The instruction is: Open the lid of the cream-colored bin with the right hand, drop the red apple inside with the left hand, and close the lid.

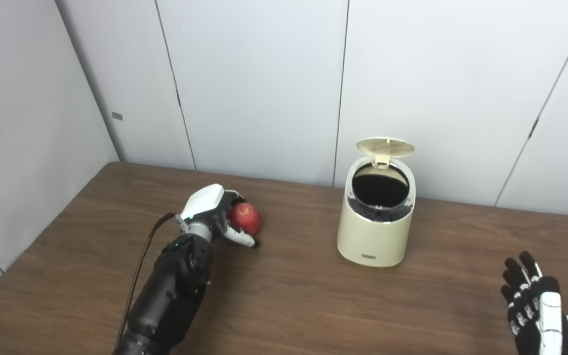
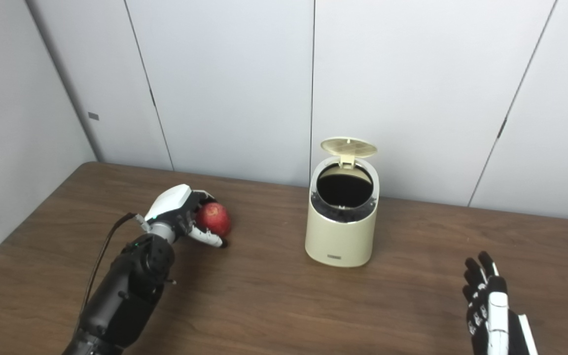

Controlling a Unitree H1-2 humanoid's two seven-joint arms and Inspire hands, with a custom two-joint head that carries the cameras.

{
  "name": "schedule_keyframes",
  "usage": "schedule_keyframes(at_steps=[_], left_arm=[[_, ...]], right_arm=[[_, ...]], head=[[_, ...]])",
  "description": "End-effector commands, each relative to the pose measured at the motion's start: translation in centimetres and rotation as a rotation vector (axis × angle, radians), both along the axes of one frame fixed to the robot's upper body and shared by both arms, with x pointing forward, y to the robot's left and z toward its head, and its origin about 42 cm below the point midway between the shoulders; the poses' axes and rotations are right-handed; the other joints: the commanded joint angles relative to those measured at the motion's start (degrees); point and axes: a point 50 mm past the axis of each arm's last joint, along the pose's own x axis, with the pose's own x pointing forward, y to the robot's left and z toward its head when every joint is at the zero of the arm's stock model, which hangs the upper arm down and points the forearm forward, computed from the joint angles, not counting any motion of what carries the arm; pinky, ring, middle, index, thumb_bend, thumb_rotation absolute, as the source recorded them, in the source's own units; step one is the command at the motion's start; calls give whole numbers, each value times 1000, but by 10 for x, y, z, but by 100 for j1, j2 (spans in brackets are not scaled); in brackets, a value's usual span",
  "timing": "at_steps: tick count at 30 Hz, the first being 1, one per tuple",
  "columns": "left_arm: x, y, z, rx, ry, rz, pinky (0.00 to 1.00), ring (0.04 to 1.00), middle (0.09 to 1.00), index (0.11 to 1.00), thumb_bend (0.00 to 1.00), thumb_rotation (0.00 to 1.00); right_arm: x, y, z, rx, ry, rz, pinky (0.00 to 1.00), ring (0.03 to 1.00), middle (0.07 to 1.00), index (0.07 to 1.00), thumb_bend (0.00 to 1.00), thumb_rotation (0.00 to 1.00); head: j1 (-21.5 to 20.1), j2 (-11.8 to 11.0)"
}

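Two hands were in your frame: the left hand (image 1: pixel 215 212), left of centre, wrapped its fingers around the round, glossy red apple (image 1: pixel 245 218) on the wood-grain table (image 1: pixel 289 305). Right of centre, the smooth cream-colored bin (image 1: pixel 376 217) stood with its lid (image 1: pixel 385 147) raised. Your right hand (image 1: pixel 533 305), lower right, was empty, fingers spread.

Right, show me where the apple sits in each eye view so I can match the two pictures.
Left eye view: the apple is left of centre, in the left hand, whose fingers wrap it.
Right eye view: the apple sits further left in the picture, in the same hand.
Shared landmark: the bin, lid up, stands to the apple's right in both.
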Motion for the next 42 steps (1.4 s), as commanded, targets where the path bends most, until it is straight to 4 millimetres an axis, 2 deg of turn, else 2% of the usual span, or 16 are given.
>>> schedule_keyframes(at_steps=[1,11,12,15,16,17,20,24,26,31,36,42], left_arm=[[13,5,26,33,-56,0,643,776,804,727,850,112],[16,2,26,-12,-92,7,607,716,754,687,807,24],[16,2,26,-22,-102,11,595,703,739,677,806,12],[17,1,24,-78,-141,22,507,574,611,631,785,1],[17,1,23,-89,-160,21,484,538,530,561,629,0],[17,0,23,-93,-177,20,474,521,512,526,576,0],[16,-1,21,-99,-221,13,444,441,517,484,509,0],[15,-1,19,-106,-240,11,432,425,518,478,501,0],[15,0,19,-106,-245,8,382,426,507,464,481,0],[13,0,18,-111,-228,21,388,429,502,465,478,0],[10,-1,17,-82,-255,4,371,420,506,465,477,0],[3,-13,12,-81,-304,-39,360,423,509,462,476,0]], right_arm=[[5,3,15,6,-78,10,1000,991,967,986,372,1000],[5,2,14,29,-79,18,1000,997,977,987,382,1000],[5,2,14,32,-79,19,1000,997,976,984,385,1000],[5,1,13,36,-76,21,1000,1000,979,984,390,1000],[5,1,12,35,-75,21,1000,1000,980,986,386,1000],[5,1,12,34,-74,20,1000,1000,978,987,383,1000],[5,0,11,38,-69,17,1000,1000,971,982,380,1000],[6,-1,9,40,-64,19,1000,1000,965,978,380,1000],[7,-1,8,44,-62,18,1000,997,960,973,377,1000],[8,-3,5,43,-61,20,1000,1000,963,971,373,1000],[10,-5,-2,46,-57,20,1000,999,978,990,372,1000],[14,-5,-15,29,-51,5,1000,1000,977,990,367,1000]], head=[[-5,2],[-12,28],[-12,28],[-12,28],[-13,49],[-8,50],[-11,51],[-7,50],[-9,45],[-23,28],[-321,-79],[-780,-268]])
